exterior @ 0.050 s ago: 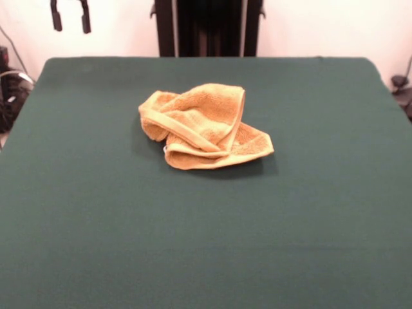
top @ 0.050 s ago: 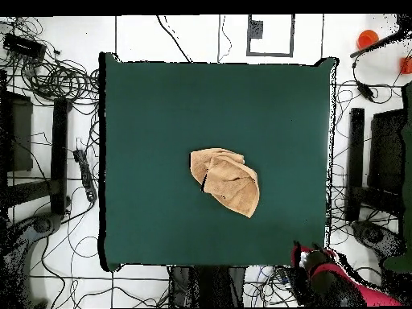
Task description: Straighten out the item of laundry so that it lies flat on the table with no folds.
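A: Where's the pincer (exterior @ 0.050 s ago: 71, 18)?

B: Up at the top edge of the front view, off to one side above the counter's (exterior @ 0.050 s ago: 96, 212) far corner. Two dark fingers (exterior @ 0.050 s ago: 56, 19) hang down with a clear gap between them, and nothing sits in that gap. It is parted and empty.

A: And the towel (exterior @ 0.050 s ago: 203, 127)?

B: Well apart from the pincer, lying near the middle of the counter. Nothing touches it.

A: Is it flat?

B: No. It is bunched into a loose heap, with one flap folded back over the rest and a thick hem curving across the top. A paler band runs along one folded edge. A flatter corner sticks out on the side farther from the pincer.

A: What does the overhead view add?

B: The towel (top @ 0.050 s ago: 226, 180) reads as a rumpled, roughly triangular patch on the green counter (top @ 0.050 s ago: 161, 113), with a dark crease through it. The red arm (top @ 0.050 s ago: 338, 282) reaches in over the counter's corner, its pincer above the green top.
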